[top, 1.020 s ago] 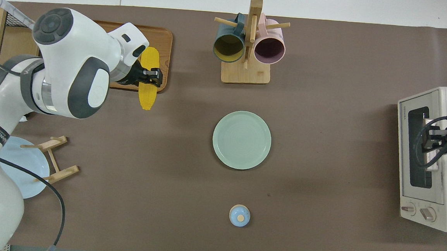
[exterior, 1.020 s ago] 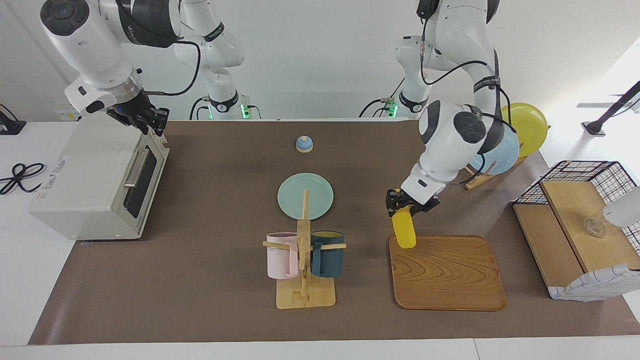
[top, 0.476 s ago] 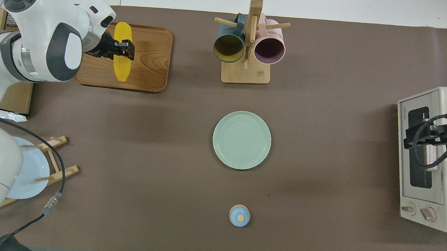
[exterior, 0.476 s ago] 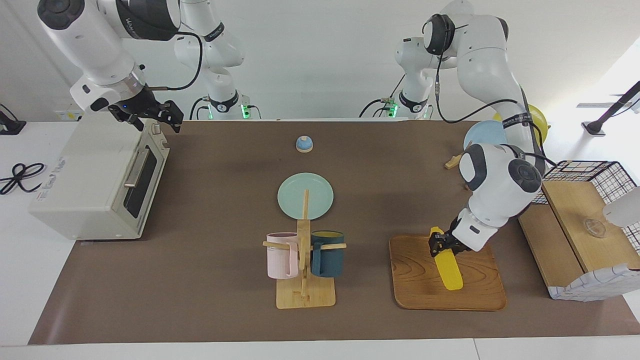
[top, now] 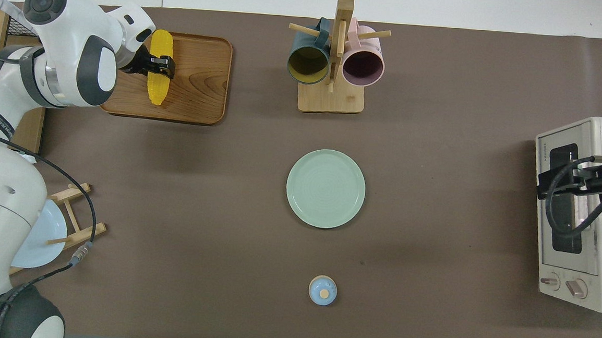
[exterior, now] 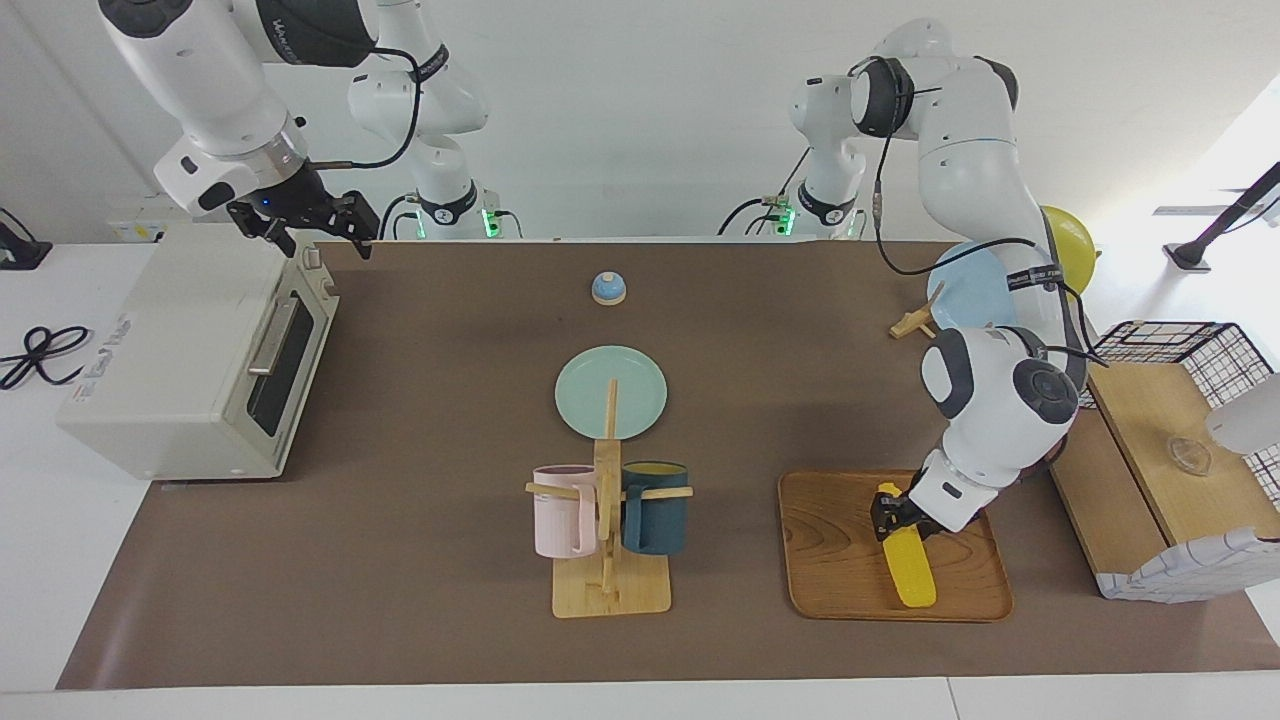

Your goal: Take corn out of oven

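Note:
The yellow corn (exterior: pixel 908 568) (top: pixel 159 72) is out of the oven and lies flat on the wooden tray (exterior: pixel 840 560) (top: pixel 201 90). My left gripper (exterior: pixel 890 510) (top: pixel 159 66) is shut on the corn's middle, low over the tray. The off-white oven (exterior: pixel 190 350) (top: pixel 580 217) stands at the right arm's end of the table with its dark glass door shut. My right gripper (exterior: pixel 305 225) (top: pixel 567 180) hangs open and empty above the oven's top front edge.
A mug rack (exterior: pixel 608 560) with a pink and a dark blue mug stands beside the tray. A green plate (exterior: pixel 610 390) and a small blue bell (exterior: pixel 608 288) lie mid-table. A plate rack (exterior: pixel 975 295) and a wire-frame wooden shelf (exterior: pixel 1160 450) are at the left arm's end.
My left gripper has carried the corn from the tray's edge farther onto the tray and lowered it. My right gripper has risen from the oven top and its fingers have spread.

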Available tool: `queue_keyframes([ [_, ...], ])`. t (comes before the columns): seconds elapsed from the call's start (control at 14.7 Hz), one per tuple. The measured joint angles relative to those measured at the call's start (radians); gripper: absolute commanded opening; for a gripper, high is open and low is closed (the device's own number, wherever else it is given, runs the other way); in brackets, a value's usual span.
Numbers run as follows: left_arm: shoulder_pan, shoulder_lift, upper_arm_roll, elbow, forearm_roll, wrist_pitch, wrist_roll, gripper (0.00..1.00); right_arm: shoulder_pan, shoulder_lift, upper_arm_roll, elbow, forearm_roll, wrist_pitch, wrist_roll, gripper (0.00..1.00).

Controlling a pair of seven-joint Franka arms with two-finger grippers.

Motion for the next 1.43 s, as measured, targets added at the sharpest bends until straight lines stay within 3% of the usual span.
queue_keyframes([
  [0.27, 0.002, -0.007, 0.001, 0.001, 0.000, -0.011, 0.039, 1.00, -0.004, 0.004, -0.005, 0.002, 0.000, 0.002, 0.000, 1.00],
  [0.48, 0.004, -0.058, 0.003, 0.004, 0.000, -0.060, 0.040, 1.00, -0.004, 0.013, -0.006, 0.003, 0.001, 0.003, 0.000, 1.00],
  [0.68, 0.008, -0.154, 0.023, 0.006, 0.000, -0.168, 0.040, 1.00, -0.004, 0.015, -0.006, 0.004, 0.001, 0.007, 0.000, 1.00],
  [1.43, 0.016, -0.586, 0.040, 0.001, 0.077, -0.770, -0.105, 1.00, -0.014, 0.015, -0.012, 0.005, 0.001, 0.029, 0.000, 1.00],
])
